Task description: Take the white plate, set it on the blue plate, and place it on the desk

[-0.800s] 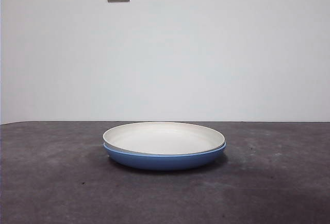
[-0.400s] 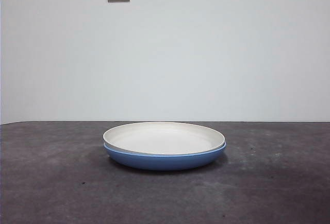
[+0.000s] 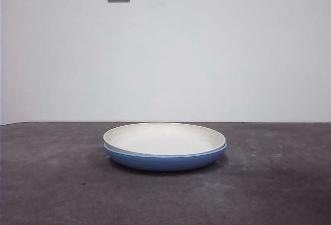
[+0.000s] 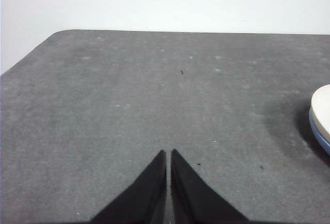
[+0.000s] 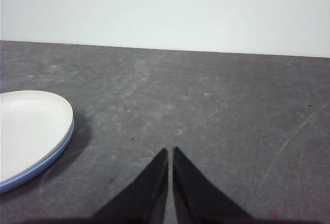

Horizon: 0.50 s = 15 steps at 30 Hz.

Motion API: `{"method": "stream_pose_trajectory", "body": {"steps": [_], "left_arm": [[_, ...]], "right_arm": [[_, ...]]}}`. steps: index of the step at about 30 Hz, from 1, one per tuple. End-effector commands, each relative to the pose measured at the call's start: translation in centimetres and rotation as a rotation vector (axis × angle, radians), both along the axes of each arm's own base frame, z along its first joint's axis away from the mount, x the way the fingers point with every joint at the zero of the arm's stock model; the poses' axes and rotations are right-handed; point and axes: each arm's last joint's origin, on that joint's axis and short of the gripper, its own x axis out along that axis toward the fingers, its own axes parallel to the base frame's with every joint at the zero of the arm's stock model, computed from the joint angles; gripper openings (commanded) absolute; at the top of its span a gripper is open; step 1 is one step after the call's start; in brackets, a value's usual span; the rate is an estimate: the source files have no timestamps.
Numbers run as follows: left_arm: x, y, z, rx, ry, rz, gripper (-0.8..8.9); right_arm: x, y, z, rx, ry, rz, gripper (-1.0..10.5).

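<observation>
The white plate [image 3: 164, 138] sits nested in the blue plate [image 3: 165, 161], mid-worktop [image 3: 51, 183], rims almost flush with the white one shifted a touch to one side. Both arms wait off to the sides: the left tool [image 4: 168, 154] hangs over bare worktop with its jaws pressed together, holding nothing, and the right tool [image 5: 169, 151] is likewise pressed together and empty, the stack just beside it. By my read the stacking is done, and what's left is setting a plate down on the worktop. That calls for a tool to spread, reach the near rim and pinch only the white lip, or both plates may lift together.
</observation>
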Motion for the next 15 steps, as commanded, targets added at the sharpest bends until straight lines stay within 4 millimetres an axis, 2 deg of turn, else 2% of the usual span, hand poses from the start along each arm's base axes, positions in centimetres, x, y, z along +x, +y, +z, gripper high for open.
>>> {"method": "stream_pose_trajectory", "body": {"steps": [1, 4, 15], "left_arm": [[0.08, 0.03, -0.76, -0.003, 0.027, 0.006, 0.15], [0.08, 0.03, -0.76, -0.003, 0.027, 0.006, 0.15], [0.08, 0.03, -0.76, -0.002, 0.027, 0.006, 0.15]], "right_arm": [[-0.08, 0.01, -0.37, 0.02, 0.027, -0.003, 0.1], [-0.19, -0.02, -0.98, 0.02, 0.09, -0.011, 0.1], [-0.17, -0.03, -0.82, 0.03, 0.079, -0.015, 0.1]]}}
